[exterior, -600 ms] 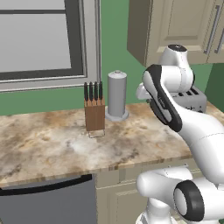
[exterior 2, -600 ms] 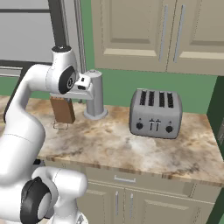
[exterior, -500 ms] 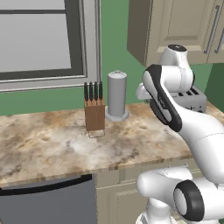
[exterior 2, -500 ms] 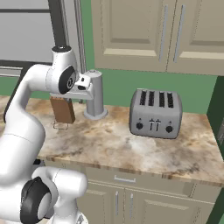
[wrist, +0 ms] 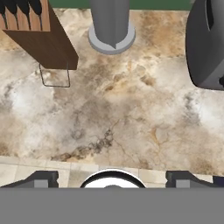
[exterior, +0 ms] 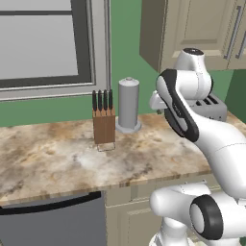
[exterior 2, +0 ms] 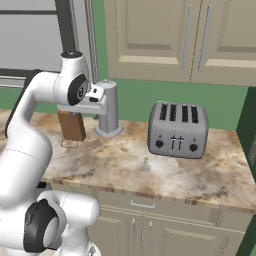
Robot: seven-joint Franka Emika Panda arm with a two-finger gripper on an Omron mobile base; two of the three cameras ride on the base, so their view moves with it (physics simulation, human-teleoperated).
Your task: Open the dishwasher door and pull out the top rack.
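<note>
The two-finger tool [wrist: 112,177] hangs with jaws wide apart and nothing between them over the mottled beige stone table [wrist: 122,118], where one wooden knife block [exterior: 104,126] holds four black-handled knives beside one grey cylindrical canister [exterior: 128,104] and one silver four-slot toaster [exterior 2: 178,129], while the dark grey dishwasher door [exterior: 50,221] sits shut below the table's front edge.

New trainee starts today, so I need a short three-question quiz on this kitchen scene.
1. True or false: the dark grey dishwasher door with the black bar handle is shut.
2. Which thing stands between the wooden knife block and the silver four-slot toaster? A) grey cylindrical canister B) kettle C) bowl
3. Fill in: the gripper above the marble counter has its jaws ____.

Key: 1 true; 2 A; 3 open.
</note>
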